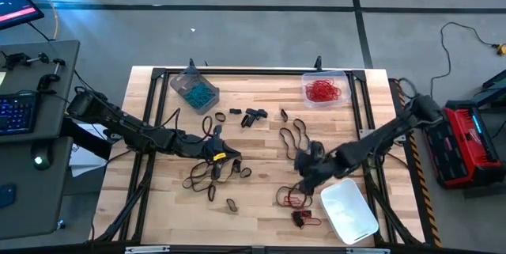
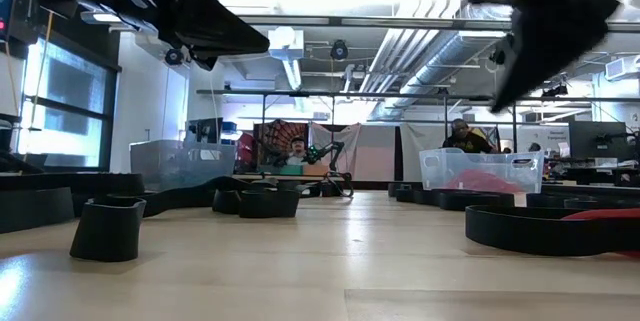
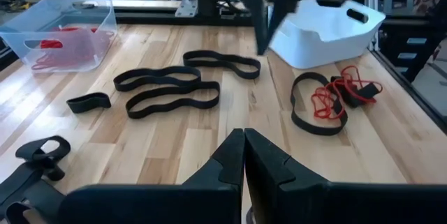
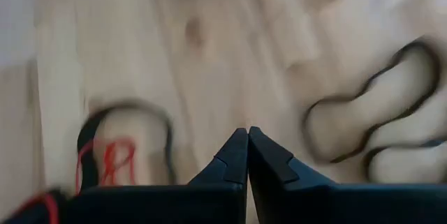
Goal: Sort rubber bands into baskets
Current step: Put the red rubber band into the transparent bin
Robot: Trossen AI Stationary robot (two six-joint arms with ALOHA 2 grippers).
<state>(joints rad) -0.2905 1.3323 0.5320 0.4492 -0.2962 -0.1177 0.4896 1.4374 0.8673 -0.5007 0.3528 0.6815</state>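
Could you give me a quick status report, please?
Left gripper and right gripper shut, empty, above table. Black bands and red bands loose. White basket empty.

- No text, label, brand, number or sign can be read in any view.
- The monitor (image 1: 14,1) at the high view's edge shows only coloured lines, nothing legible.
- The red case (image 1: 466,143) beside the bench (image 1: 261,199) carries no mark that can be made out.
- The poster-like panel (image 2: 290,149) in the room behind, seen from the low view, is too small to read.
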